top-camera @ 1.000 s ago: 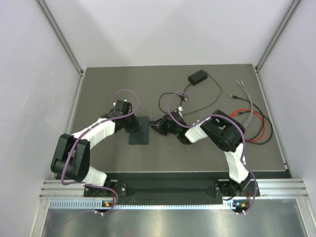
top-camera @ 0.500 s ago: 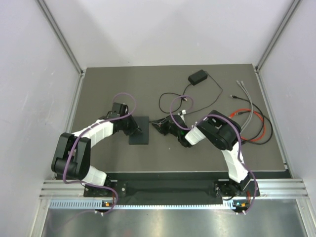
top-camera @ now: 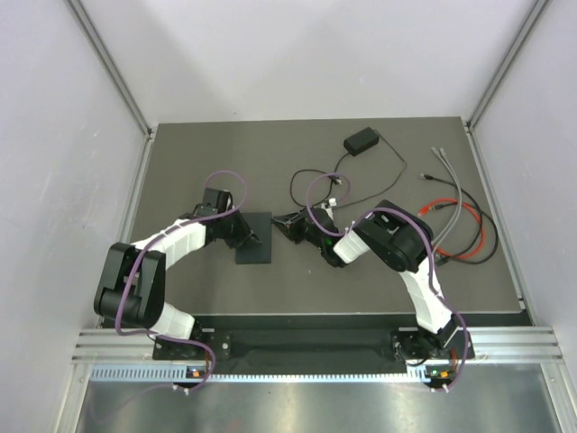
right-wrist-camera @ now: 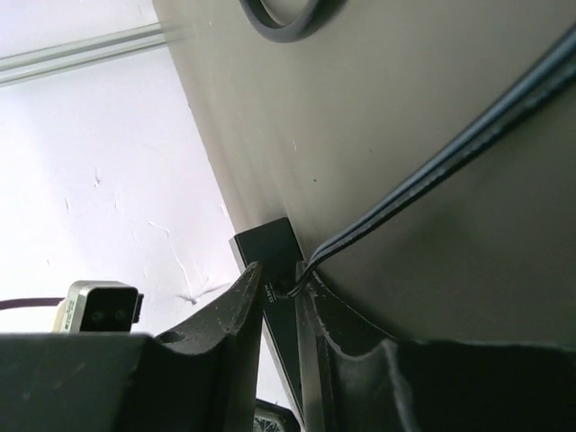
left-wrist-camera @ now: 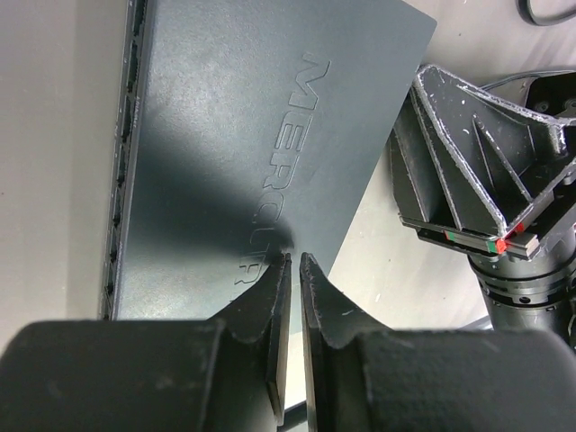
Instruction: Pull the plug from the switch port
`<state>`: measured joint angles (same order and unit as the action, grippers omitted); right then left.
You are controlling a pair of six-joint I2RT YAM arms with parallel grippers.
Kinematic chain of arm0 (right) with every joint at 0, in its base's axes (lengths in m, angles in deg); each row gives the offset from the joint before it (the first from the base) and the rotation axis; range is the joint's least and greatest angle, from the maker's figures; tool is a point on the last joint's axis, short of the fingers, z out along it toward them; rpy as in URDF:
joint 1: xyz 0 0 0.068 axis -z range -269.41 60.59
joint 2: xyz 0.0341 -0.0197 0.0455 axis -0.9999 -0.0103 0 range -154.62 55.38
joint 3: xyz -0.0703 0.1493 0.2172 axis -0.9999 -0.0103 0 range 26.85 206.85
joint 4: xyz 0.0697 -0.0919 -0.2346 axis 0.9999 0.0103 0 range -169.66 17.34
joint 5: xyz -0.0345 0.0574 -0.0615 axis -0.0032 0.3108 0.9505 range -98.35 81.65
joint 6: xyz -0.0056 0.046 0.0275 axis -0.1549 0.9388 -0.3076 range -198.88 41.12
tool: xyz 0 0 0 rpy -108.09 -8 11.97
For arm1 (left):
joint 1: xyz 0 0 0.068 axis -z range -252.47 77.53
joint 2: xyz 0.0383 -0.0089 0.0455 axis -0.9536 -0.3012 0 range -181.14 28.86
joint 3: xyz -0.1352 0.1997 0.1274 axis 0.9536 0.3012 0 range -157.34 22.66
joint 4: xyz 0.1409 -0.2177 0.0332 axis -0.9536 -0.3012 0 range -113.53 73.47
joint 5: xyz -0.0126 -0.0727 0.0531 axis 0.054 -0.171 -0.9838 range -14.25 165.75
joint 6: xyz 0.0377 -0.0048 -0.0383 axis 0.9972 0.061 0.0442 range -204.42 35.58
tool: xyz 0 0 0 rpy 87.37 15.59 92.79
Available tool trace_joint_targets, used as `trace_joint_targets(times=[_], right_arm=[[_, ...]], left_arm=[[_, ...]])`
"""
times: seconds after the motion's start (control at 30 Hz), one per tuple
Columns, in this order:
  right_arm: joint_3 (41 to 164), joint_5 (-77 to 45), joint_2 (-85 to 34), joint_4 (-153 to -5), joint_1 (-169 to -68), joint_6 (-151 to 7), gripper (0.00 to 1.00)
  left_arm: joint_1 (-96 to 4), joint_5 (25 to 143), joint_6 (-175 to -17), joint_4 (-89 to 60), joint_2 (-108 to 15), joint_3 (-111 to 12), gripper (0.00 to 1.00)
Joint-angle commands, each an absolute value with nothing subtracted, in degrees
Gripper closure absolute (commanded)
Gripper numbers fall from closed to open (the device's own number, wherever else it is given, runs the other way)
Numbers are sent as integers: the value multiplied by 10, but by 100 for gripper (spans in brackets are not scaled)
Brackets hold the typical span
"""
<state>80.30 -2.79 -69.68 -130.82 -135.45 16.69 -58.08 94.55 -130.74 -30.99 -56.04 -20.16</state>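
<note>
The switch [top-camera: 256, 245] is a flat black box lying between my two arms; in the left wrist view the switch [left-wrist-camera: 234, 135] shows embossed lettering and sockets along its left edge. My left gripper [top-camera: 245, 235] is shut, its tips [left-wrist-camera: 294, 259] resting on the switch's top with nothing between them. My right gripper [top-camera: 287, 222] is at the switch's far right corner. In the right wrist view this gripper [right-wrist-camera: 279, 281] is shut on the plug [right-wrist-camera: 291, 287], which meets the switch's [right-wrist-camera: 270, 241] side. Its thin black cord [right-wrist-camera: 432, 171] runs up to the right.
A small black power brick [top-camera: 361, 141] lies at the back, its thin cord [top-camera: 302, 180] looping toward the right gripper. Red, grey and black cables [top-camera: 462, 225] are coiled at the right side of the table [top-camera: 198, 162]. Walls stand close on both sides.
The right gripper has crept slightly up and left against the switch's corner, its forearm swinging left. The left arm has barely shifted. The switch has stayed put.
</note>
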Motion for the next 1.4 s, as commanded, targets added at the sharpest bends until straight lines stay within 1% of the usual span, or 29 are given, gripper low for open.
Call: trace_joint_targets(times=[0.0,0.03,0.1,0.23,0.4,0.53,0.6,0.7,0.77,0.9,0.93,0.97,1.0,1.07,1.2,1.27,1.37], right_arm=[[810,-23,-713,-1335,-1363,193,83],[808,-23,-713,-1340,-1363,195,86],[801,-25,-715,-1345,-1363,203,89],[797,-28,-722,-1359,-1364,210,100],[793,-27,-729,-1363,-1363,222,100],[791,-28,-736,-1362,-1363,237,100],[791,-23,-741,-1364,-1365,247,100],[795,-28,-751,-1367,-1366,248,100],[795,-27,-753,-1367,-1365,245,100],[799,-29,-752,-1354,-1365,226,100],[802,-31,-751,-1343,-1366,222,100],[804,-29,-751,-1341,-1368,215,100],[804,-27,-752,-1337,-1367,214,100],[803,-26,-753,-1335,-1368,211,100],[803,-25,-755,-1335,-1368,210,100],[804,-24,-752,-1329,-1368,207,100],[804,-21,-749,-1321,-1369,201,100]], left_arm=[[-586,958,-1300,-286,-567,-200,87],[-586,957,-1299,-287,-566,-200,87],[-586,952,-1294,-293,-565,-206,87],[-586,960,-1286,-300,-569,-228,86],[-587,972,-1289,-307,-589,-273,84],[-586,977,-1297,-310,-613,-315,80],[-585,962,-1297,-312,-634,-344,77],[-585,954,-1283,-328,-677,-396,76],[-577,958,-1264,-357,-715,-446,75],[-542,871,-1212,-478,-769,-551,74],[-532,796,-1201,-508,-782,-588,75],[-515,770,-1186,-530,-784,-598,76],[-509,743,-1182,-537,-786,-606,81],[-495,709,-1171,-555,-794,-626,85],[-460,646,-1154,-620,-841,-703,99],[-440,627,-1152,-644,-871,-746,100],[-425,600,-1154,-660,-896,-763,100]])
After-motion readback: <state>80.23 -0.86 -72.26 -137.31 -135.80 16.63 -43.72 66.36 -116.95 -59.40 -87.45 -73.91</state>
